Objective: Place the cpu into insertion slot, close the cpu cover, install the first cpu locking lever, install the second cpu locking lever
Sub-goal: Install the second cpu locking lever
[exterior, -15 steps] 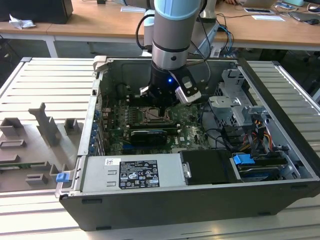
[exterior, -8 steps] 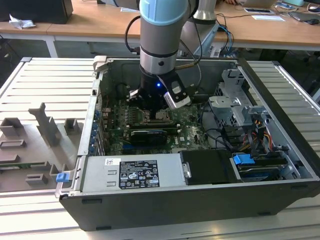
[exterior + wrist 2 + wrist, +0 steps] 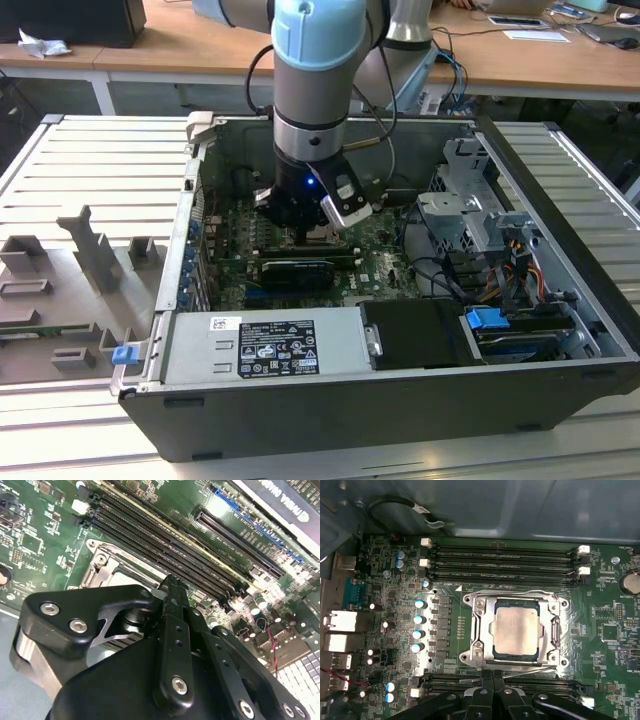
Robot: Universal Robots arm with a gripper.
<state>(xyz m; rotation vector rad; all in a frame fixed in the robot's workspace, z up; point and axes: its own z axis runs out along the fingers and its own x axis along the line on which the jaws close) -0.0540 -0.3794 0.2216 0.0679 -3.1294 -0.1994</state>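
Observation:
The cpu [image 3: 516, 629] lies flat in its socket on the green motherboard [image 3: 600, 605], grey metal top up. The silvery cpu cover [image 3: 479, 625] is down around it, framing it through its window. Thin wire locking levers run along two opposite edges of the socket, one [image 3: 520, 592] beside a bank of memory slots and one [image 3: 532, 670] on the gripper's side. My gripper [image 3: 493, 676] is shut, its black fingers pressed together, with the tips at the socket's edge by that nearer lever. In the second wrist view the gripper [image 3: 172, 584] hides most of the socket [image 3: 102, 562]. In the exterior view the gripper [image 3: 306, 236] is low inside the computer case.
Memory slots [image 3: 500, 560] flank the socket on two sides. A graphics card [image 3: 300, 272], power supply [image 3: 265, 345], drive cage [image 3: 470, 210] and loose cables [image 3: 500, 285] crowd the open case [image 3: 560, 300]. A grey fixture [image 3: 90, 255] stands on the slatted table at the exterior view's left.

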